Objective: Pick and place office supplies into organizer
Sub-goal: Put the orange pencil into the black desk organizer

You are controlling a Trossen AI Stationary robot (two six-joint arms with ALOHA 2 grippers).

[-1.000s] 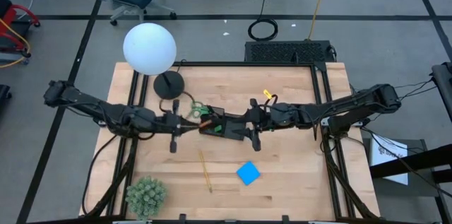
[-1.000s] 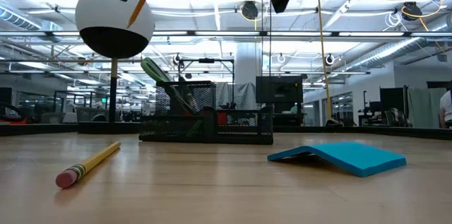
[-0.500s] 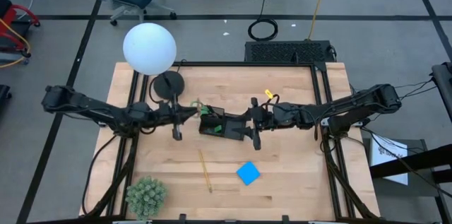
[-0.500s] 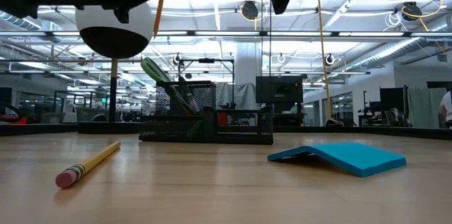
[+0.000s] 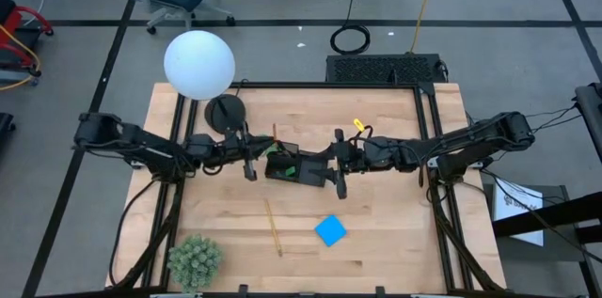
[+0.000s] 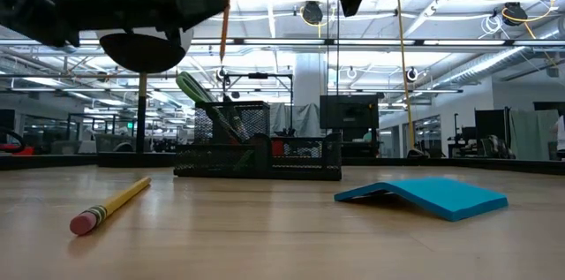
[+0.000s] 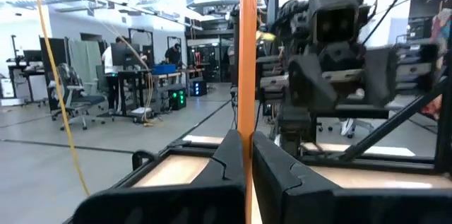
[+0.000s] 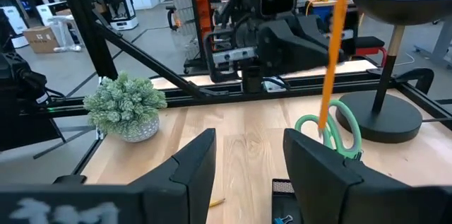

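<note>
The left gripper [image 5: 252, 154] is clenched on an orange pencil [image 6: 227, 6], which it holds upright in the air (the tip points down) just above the left end of the organizer [image 5: 293, 165]. The organizer, a black mesh tray, stands near the middle of the table [image 5: 395, 242], and the green-handled scissors [image 6: 201, 96] lean inside its taller section. The right gripper [image 5: 336, 164] hovers over the right end of the organizer with its fingers apart and nothing between them. A second pencil [image 5: 273, 227] lies flat on the wood toward the front edge of the table, and the blue square pad [image 5: 330, 230] lies to its right, well apart from the organizer.
</note>
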